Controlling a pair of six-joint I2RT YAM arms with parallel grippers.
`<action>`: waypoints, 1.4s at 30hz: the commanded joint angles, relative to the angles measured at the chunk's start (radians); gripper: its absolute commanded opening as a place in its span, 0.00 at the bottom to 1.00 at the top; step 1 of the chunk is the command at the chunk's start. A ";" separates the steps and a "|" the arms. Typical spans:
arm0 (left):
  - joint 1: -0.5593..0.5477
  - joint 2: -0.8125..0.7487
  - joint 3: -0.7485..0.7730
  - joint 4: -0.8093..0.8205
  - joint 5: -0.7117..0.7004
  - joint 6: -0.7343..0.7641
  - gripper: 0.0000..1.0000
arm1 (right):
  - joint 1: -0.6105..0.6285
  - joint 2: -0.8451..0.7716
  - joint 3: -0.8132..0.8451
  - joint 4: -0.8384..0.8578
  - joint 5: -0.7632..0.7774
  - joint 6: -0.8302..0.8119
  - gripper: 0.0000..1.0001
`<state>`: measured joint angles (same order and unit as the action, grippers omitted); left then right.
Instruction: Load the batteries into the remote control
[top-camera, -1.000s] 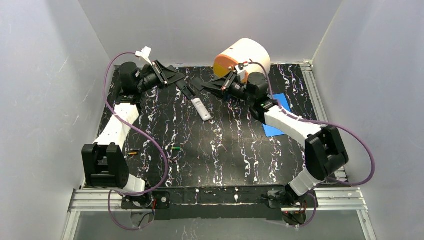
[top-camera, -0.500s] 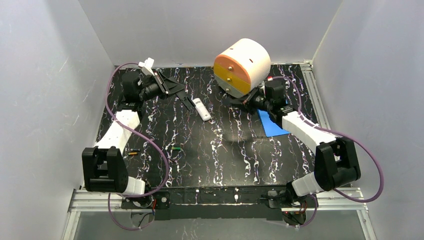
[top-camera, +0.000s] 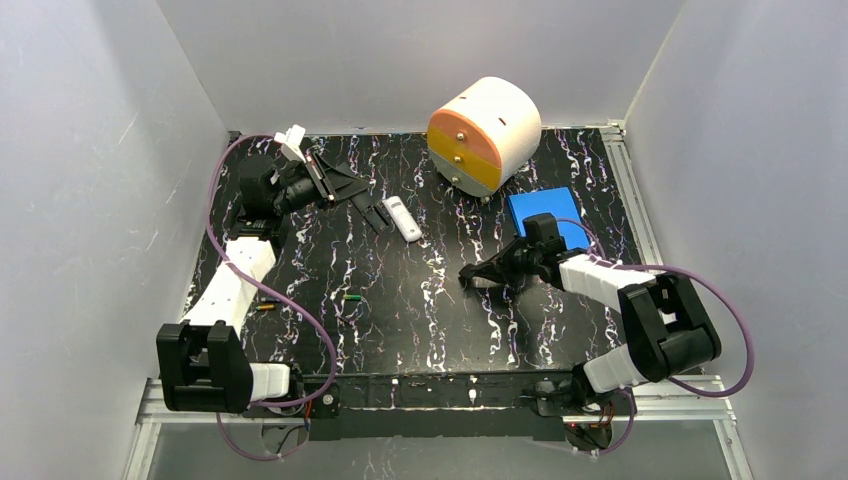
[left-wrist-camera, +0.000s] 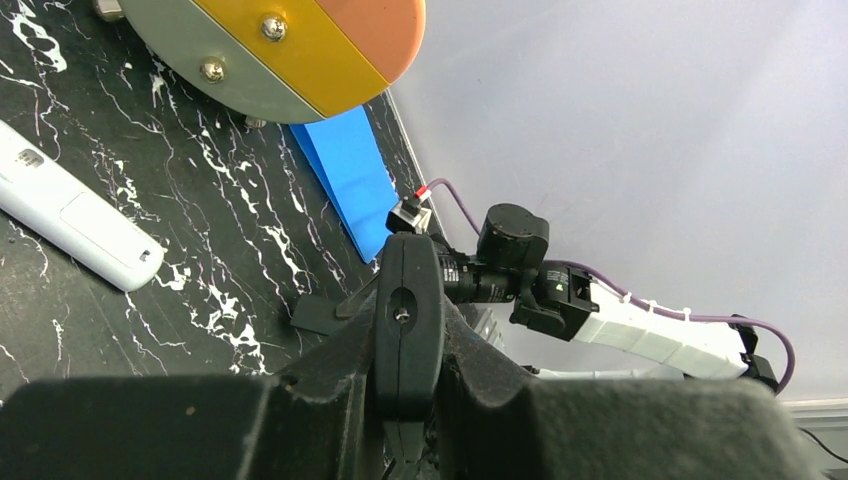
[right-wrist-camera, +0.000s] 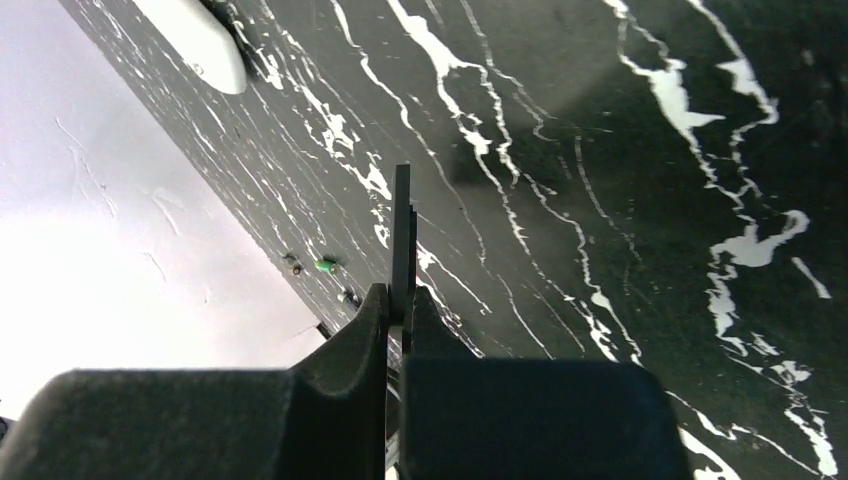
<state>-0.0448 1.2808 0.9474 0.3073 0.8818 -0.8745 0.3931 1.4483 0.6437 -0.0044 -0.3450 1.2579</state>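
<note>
Two batteries lie loose on the counter (top-camera: 440, 330), front left: an orange battery (top-camera: 264, 307) and a green battery (top-camera: 351, 297). The left fingers (top-camera: 356, 190) hover pressed together, nothing visibly held, near the one remote (top-camera: 403, 218). The right fingers (top-camera: 480, 270), likewise closed and empty, have just swung from the drawers (top-camera: 485, 135) to mid-counter, nearer the batteries, so a pickup looks next.

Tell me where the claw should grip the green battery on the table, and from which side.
Grip the green battery across the middle of its barrel, coming straight down from above. It lies flat on the table, lengthwise roughly left to right in the top view, nothing touching it, so jaws on its near and far sides should pinch the round body.
</note>
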 joint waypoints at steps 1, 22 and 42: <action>-0.001 -0.037 0.006 -0.003 0.032 -0.001 0.00 | -0.001 -0.012 -0.051 0.073 0.031 0.044 0.09; -0.003 -0.011 0.060 -0.100 0.035 0.030 0.00 | 0.032 -0.168 0.349 -0.078 -0.120 -0.507 0.70; -0.021 -0.048 0.148 -0.038 0.332 0.087 0.00 | 0.351 0.208 0.779 0.291 -0.531 -0.644 0.87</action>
<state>-0.0513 1.2663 1.0470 0.2115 1.1015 -0.7872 0.7292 1.6245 1.3544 0.1947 -0.7727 0.6289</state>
